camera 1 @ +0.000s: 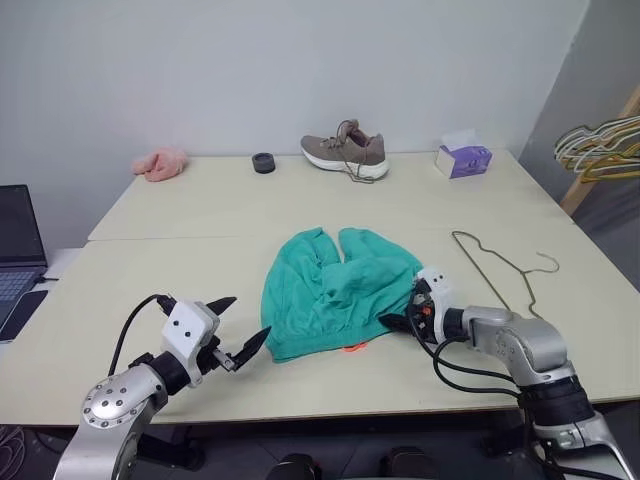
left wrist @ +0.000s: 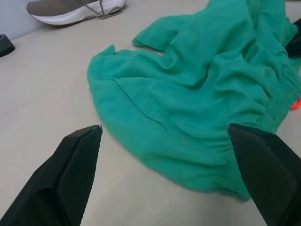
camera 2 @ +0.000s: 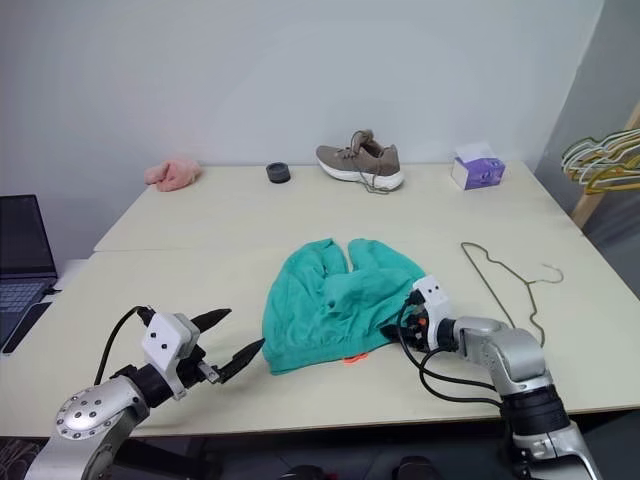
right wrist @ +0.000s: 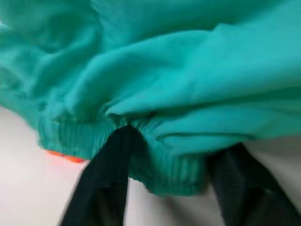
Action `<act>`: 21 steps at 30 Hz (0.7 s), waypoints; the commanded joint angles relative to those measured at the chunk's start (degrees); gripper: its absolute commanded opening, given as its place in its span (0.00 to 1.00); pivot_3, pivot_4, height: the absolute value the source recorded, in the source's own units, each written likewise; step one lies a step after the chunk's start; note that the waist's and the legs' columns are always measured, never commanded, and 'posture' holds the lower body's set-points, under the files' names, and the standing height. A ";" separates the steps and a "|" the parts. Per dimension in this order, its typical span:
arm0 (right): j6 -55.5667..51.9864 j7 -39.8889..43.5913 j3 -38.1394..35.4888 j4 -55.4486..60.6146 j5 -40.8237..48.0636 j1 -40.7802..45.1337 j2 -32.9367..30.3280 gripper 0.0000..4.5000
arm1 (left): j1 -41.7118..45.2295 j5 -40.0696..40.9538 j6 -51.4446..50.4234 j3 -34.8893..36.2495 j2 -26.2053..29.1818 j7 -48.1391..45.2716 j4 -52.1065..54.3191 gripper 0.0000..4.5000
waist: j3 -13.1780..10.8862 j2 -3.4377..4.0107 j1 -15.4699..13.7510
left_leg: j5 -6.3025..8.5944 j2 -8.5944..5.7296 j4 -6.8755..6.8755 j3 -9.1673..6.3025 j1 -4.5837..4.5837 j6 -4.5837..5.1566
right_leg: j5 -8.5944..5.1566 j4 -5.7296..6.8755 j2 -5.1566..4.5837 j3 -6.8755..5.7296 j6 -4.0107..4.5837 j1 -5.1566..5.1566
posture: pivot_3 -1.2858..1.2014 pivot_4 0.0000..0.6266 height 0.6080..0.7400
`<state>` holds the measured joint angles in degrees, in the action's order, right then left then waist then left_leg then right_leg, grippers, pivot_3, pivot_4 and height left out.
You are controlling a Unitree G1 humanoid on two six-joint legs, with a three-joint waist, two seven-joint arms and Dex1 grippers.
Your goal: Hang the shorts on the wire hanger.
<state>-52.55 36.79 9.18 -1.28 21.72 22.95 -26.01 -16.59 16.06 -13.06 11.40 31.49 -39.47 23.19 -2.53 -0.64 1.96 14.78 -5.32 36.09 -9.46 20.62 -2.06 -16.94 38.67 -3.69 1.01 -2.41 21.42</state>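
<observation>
1 shorts, 1 wire hanger, 1 shoe, 1 tissue box, 1 pink cloth, 1 laptop, 2 grippers.

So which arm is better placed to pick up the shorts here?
Right. The right gripper is at the shorts' waistband, its fingers astride the elastic edge. The left gripper hangs open beside the cloth, short of it.

Arms: you have silver-grey metal links with round screwed joint caps.
Wrists: white boxy housings, black looping cables.
Left gripper: tapered black textured fingers.
Right gripper: same black fingers.
</observation>
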 commanded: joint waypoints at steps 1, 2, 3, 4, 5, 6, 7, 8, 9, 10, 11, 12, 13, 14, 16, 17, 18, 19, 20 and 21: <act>6.10 3.30 0.00 -6.02 -2.94 7.17 -1.88 0.29 | -0.06 -0.53 1.53 -0.21 0.55 -0.15 0.64 1.00 | -0.01 0.02 0.04 | 0.00 0.01 0.00 0.03 0.00 0.00 | 0.03 0.00 0.00 0.00 0.01 0.00 | 0.49 0.00 1.00; 7.84 4.58 0.60 -8.44 -4.01 9.15 -2.53 0.21 | -0.08 -0.59 1.58 -0.21 0.54 -0.14 0.64 1.00 | -0.01 0.02 0.00 | -0.01 0.01 0.00 0.04 -0.02 0.01 | 0.04 0.01 0.00 -0.01 0.01 -0.01 | 0.49 0.00 1.00; 9.85 6.05 1.34 -11.16 -5.30 11.34 -3.23 0.14 | -0.11 -0.65 1.61 -0.23 0.51 -0.13 0.66 1.00 | -0.01 0.01 0.00 | -0.01 0.02 0.00 0.03 -0.01 0.01 | 0.04 0.00 0.00 -0.01 0.02 -0.01 | 0.49 0.00 1.00; 13.47 7.55 2.50 -15.51 -7.55 14.75 -4.14 0.06 | -0.21 -0.80 1.71 -0.34 0.45 -0.08 0.69 1.00 | -0.01 0.01 -0.02 | 0.00 0.03 0.00 0.03 -0.03 0.01 | 0.04 0.00 0.00 -0.01 0.02 -0.01 | 0.49 0.00 1.00; 17.52 9.02 3.87 -20.13 -10.13 18.35 -4.94 0.00 | -0.31 -0.90 1.76 -0.43 0.44 -0.06 0.75 1.00 | -0.01 0.02 0.00 | -0.01 0.03 0.00 0.02 -0.01 0.01 | 0.04 -0.02 0.01 -0.02 0.02 0.00 | 0.49 0.00 1.00; 21.28 10.31 5.11 -24.49 -12.41 21.62 -5.46 0.00 | -0.40 -0.99 1.82 -0.56 0.46 -0.05 0.82 1.00 | -0.05 0.07 0.10 | 0.00 0.03 0.00 0.05 -0.02 0.00 | 0.04 -0.01 0.01 -0.01 0.03 0.00 | 0.49 0.00 1.00; 25.71 11.03 6.42 -29.63 -14.95 25.34 -5.66 0.00 | -0.49 -1.12 1.87 -0.76 0.46 -0.02 0.92 1.00 | -0.11 0.15 0.24 | -0.01 0.02 0.00 0.10 -0.02 0.01 | 0.07 -0.01 0.02 -0.03 0.05 0.02 | 0.49 0.00 1.00; 30.33 11.14 7.68 -35.17 -17.52 29.25 -5.46 0.00 | -0.51 -1.24 1.88 -1.05 0.47 0.00 1.03 1.00 | -0.12 0.17 0.40 | -0.01 0.01 0.00 0.18 -0.02 0.01 | 0.20 -0.01 0.02 -0.05 0.23 0.05 | 0.49 0.00 1.00; 34.12 11.42 8.62 -39.90 -19.55 32.46 -5.05 0.00 | -0.50 -1.34 1.88 -1.31 0.50 0.00 1.10 1.00 | -0.12 0.17 0.62 | -0.01 0.00 -0.01 0.20 -0.01 0.02 | 0.22 -0.02 0.03 -0.05 0.26 0.06 | 0.49 0.00 1.00; 37.27 11.98 9.25 -44.16 -21.10 35.15 -4.46 0.00 | -0.46 -1.47 1.89 -1.56 0.54 0.01 1.14 1.00 | -0.12 0.16 0.80 | -0.01 0.01 -0.02 0.20 -0.02 0.01 | 0.23 -0.02 0.03 -0.04 0.28 0.06 | 0.49 0.00 1.00; 39.30 12.58 9.52 -47.48 -22.13 37.13 -3.75 0.00 | -0.38 -1.53 1.87 -1.74 0.60 -0.01 1.17 1.00 | -0.11 0.15 1.01 | -0.01 0.02 -0.04 0.17 0.00 0.01 | 0.23 -0.04 0.04 -0.04 0.30 0.09 | 0.49 0.00 1.00; 41.32 13.80 9.76 -50.37 -22.89 38.82 -2.95 0.00 | -0.23 -1.60 1.84 -1.94 0.62 0.01 1.18 1.00 | -0.10 0.14 1.17 | -0.01 0.04 -0.05 0.15 -0.01 0.00 | 0.24 -0.04 0.05 -0.02 0.33 0.08 | 0.49 0.00 1.00; 43.26 15.09 9.80 -52.78 -23.55 40.06 -2.28 0.00 | -0.08 -1.68 1.85 -2.13 0.65 0.03 1.14 1.00 | -0.09 0.13 1.35 | -0.01 0.05 -0.05 0.12 0.00 0.00 | 0.24 -0.05 0.06 0.01 0.34 0.08 | 0.49 0.00 1.00; 44.84 16.22 9.86 -54.86 -24.32 40.93 -1.67 0.00 | 0.07 -1.79 1.88 -2.36 0.69 0.05 1.10 1.00 | -0.07 0.10 1.44 | 0.00 0.07 -0.05 0.09 0.01 0.00 | 0.25 -0.04 0.06 0.04 0.36 0.08 | 0.49 0.00 1.00; 48.28 16.81 10.00 -57.47 -26.00 41.64 -0.99 0.14 | 0.24 -1.91 1.93 -2.66 0.77 0.05 1.08 1.00 | -0.06 0.08 1.51 | 0.01 0.08 -0.07 0.06 0.00 -0.02 | 0.25 -0.04 0.07 0.04 0.37 0.08 | 0.49 0.00 1.00; 50.12 16.89 10.14 -58.07 -26.85 41.66 -0.93 0.18 | 0.27 -1.98 1.98 -2.76 0.80 0.02 1.03 1.00 | -0.07 0.10 1.49 | 0.01 0.08 -0.06 0.05 0.02 -0.03 | 0.25 -0.05 0.07 0.05 0.37 0.08 | 0.49 0.00 1.00; 52.13 16.22 10.14 -58.30 -27.80 41.57 -1.08 0.27 | 0.27 -2.05 2.07 -2.82 0.84 -0.07 0.94 1.00 | -0.10 0.14 1.47 | 0.01 0.05 -0.06 0.06 0.06 -0.03 | 0.25 -0.04 0.07 0.07 0.37 0.13 | 0.49 0.00 1.00; 53.90 15.65 10.20 -58.39 -28.78 41.44 -1.38 0.35 | 0.24 -2.10 2.17 -2.85 0.87 -0.15 0.85 1.00 | -0.10 0.15 1.46 | 0.01 0.03 -0.05 0.07 0.13 -0.02 | 0.25 -0.04 0.07 0.10 0.38 0.21 | 0.49 0.00 1.00; 55.89 14.99 10.51 -58.16 -30.10 41.09 -2.09 0.40 | 0.17 -2.14 2.25 -2.87 0.95 -0.24 0.79 1.00 | -0.11 0.16 1.47 | 0.01 0.02 -0.05 0.09 0.18 -0.03 | 0.25 0.00 0.07 0.13 0.38 0.30 | 0.48 0.00 1.00; 57.53 14.44 10.73 -57.92 -31.19 40.72 -2.78 0.50 | 0.08 -2.16 2.30 -2.87 1.02 -0.32 0.79 1.00 | -0.11 0.16 1.47 | 0.01 0.02 -0.05 0.09 0.19 -0.03 | 0.25 0.01 0.07 0.15 0.38 0.31 | 0.48 0.00 1.00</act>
<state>0.78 52.33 19.92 -60.60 -7.48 62.95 -26.92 -17.03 14.13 -12.02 8.42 31.75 -39.49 22.72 -2.63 -0.48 3.44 14.79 -5.29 36.04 -9.37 20.80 -2.09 -16.69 38.69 -3.62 1.16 -2.03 21.74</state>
